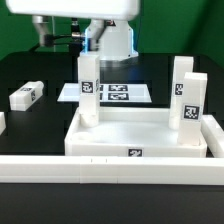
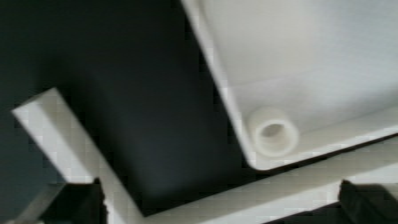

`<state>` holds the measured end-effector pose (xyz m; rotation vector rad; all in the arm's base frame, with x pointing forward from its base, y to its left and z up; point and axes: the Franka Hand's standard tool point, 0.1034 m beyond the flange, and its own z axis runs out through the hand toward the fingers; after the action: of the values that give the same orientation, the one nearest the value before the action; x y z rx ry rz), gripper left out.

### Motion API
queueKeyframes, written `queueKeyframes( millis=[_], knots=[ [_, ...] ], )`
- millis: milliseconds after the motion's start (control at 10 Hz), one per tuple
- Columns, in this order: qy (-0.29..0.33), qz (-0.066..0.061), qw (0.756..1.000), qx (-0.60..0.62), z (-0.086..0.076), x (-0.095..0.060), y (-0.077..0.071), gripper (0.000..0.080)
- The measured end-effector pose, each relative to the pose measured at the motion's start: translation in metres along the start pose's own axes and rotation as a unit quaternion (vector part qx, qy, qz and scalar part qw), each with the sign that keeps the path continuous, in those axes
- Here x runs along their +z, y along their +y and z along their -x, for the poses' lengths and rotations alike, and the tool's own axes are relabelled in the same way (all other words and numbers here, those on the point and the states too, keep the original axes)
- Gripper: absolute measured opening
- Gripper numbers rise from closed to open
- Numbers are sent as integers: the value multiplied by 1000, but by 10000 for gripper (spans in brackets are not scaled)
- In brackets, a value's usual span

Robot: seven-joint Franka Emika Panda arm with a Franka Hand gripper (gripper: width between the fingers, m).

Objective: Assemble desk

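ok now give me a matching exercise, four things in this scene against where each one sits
Things:
1 desk top
2 lying leg
3 marker board
4 long rail

Places:
a along the front of the exterior view
b centre, with upright legs standing at its corners
c exterior view's left, apart from the rest
d flat behind the desk top

Pairs: 1-b, 2-c, 3-d, 4-a

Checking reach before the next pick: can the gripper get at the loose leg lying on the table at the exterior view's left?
Probably yes: the leg lies alone on bare black table, nothing beside or above it.
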<state>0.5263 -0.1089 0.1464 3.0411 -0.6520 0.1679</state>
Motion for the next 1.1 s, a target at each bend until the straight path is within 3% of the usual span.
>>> queueKeyframes(
  millis=[500,700,900,1100],
  knots=[
    [-4,-1,1000,-5,3,3,3,649],
    [-12,5,1000,-14,19,12,47,649],
    [-18,12,999,-25,35,22,77,649],
    [-32,10,999,-30,31,20,69,649]
  ],
)
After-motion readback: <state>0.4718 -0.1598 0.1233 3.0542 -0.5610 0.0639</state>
